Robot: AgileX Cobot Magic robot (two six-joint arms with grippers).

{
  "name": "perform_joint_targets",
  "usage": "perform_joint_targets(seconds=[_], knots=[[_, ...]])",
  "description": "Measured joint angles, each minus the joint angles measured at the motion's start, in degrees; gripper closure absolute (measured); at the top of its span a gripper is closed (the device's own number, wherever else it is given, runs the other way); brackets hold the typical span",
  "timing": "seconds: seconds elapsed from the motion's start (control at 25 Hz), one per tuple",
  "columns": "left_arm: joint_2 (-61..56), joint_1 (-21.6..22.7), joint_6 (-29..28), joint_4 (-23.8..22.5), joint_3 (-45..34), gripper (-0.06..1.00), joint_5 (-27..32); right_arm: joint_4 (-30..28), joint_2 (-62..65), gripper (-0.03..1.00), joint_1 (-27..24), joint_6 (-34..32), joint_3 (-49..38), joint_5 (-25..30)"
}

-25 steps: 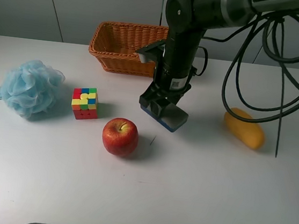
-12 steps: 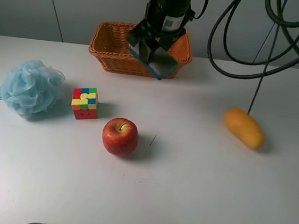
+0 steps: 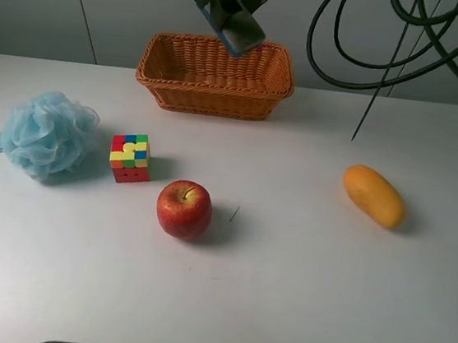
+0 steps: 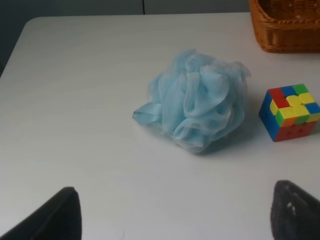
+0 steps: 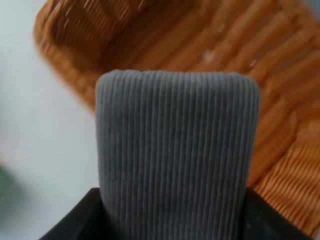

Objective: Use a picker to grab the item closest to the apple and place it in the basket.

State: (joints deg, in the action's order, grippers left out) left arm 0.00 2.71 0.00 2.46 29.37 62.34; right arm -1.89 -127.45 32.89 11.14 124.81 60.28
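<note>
Two things matter most in the exterior high view: the cube (image 3: 130, 158) and the right gripper (image 3: 230, 14), and they are well apart. The cube sits on the white table (image 3: 281, 293) just beside the apple (image 3: 183, 208), on its left and slightly farther back. The right gripper hangs in the air above the wicker basket (image 3: 213, 95), at the top edge of the picture, with a grey object with a bluish end held in it. Its jaws are closed on the object. A blue bath pouf (image 3: 47, 134) lies left of the cube, a yellow fruit (image 3: 373, 195) lies far to the right, and black cables (image 3: 391, 57) loop above it.

From the left wrist, the left gripper (image 4: 175, 220) is spread wide, its dark fingertips (image 4: 55, 215) showing only at the corners of the picture. The bath pouf (image 4: 195, 107) lies ahead of it, with the cube (image 4: 290, 111) just to its right and a corner of the basket (image 4: 285, 30) farther off.

From the right wrist, one ribbed grey pad (image 5: 177, 150) fills the middle, and blurred basket weave (image 5: 280, 125) lies beneath it. The jaws are closed on the pad here too.
</note>
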Motion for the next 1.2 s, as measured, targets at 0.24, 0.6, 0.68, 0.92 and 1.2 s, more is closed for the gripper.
perform_joint_targets(seconds=[0.24, 0.6, 0.68, 0.92, 1.2], knots=[[0.0, 0.0, 0.0, 0.0, 0.0, 0.22, 0.0, 2.5, -4.3, 0.57, -2.8, 0.1, 1.2, -13.1], [0.0, 0.0, 0.0, 0.0, 0.0, 0.22, 0.0, 2.8, -11.3, 0.57, -3.2, 0.3, 1.2, -21.7], [0.0, 0.0, 0.0, 0.0, 0.0, 0.22, 0.0, 2.9, -12.3, 0.57, -3.2, 0.3, 1.2, -22.1], [0.0, 0.0, 0.0, 0.0, 0.0, 0.22, 0.0, 3.2, -13.9, 0.57, -3.2, 0.4, 1.2, -22.4], [0.0, 0.0, 0.5, 0.0, 0.0, 0.22, 0.0, 3.5, -14.0, 0.34, -3.2, 0.4, 1.2, -22.8]])
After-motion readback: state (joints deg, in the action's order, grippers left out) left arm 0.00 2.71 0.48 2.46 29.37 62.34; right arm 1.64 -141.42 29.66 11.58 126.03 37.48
